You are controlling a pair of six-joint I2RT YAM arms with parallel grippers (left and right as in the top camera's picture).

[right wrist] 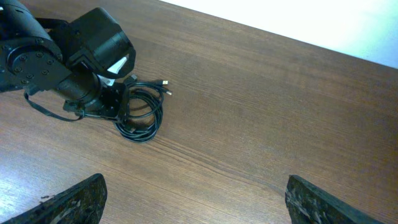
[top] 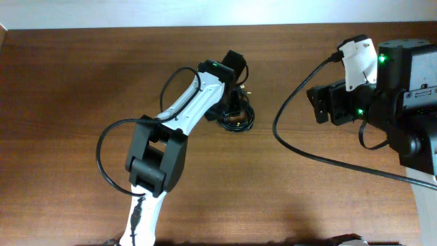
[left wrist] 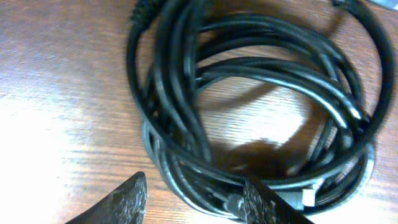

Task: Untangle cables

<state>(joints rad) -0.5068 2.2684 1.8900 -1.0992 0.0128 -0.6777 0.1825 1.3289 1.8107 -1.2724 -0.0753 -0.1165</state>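
A: Overhead, our left gripper [top: 231, 104] sits over the cable coil [top: 237, 121]; the right gripper [top: 321, 102] is well apart.
B: Left wrist: jaws spread, strands between them. We should pinch one outer loop only.
A: Right wrist: spread, empty; cable coil far ahead-left.

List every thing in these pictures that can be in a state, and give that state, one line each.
cables: coiled in one tangled bundle, lying on the table
left gripper: open, fingertips at the bundle's edge, strands between them
right gripper: open, empty, well away from the bundle
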